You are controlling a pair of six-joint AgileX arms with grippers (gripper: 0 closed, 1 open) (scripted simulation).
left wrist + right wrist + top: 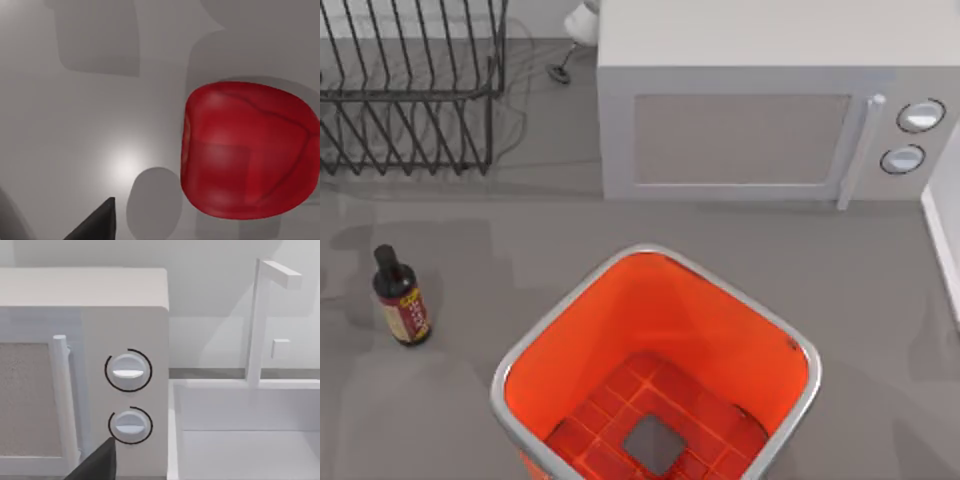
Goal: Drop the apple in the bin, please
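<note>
The red apple [250, 152] is being seen lying on the grey desk [75, 150] close under the left tool; whether either tool is open cannot be told. The orange bin [660, 300] is sitting mid-desk.

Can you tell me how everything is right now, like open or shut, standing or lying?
bin: upright, open top, nothing inside.
apple: resting on the grey surface, not gripped.
microwave: door shut.
bottle: standing, cap on.
wire rack: upright, holding nothing.
</note>
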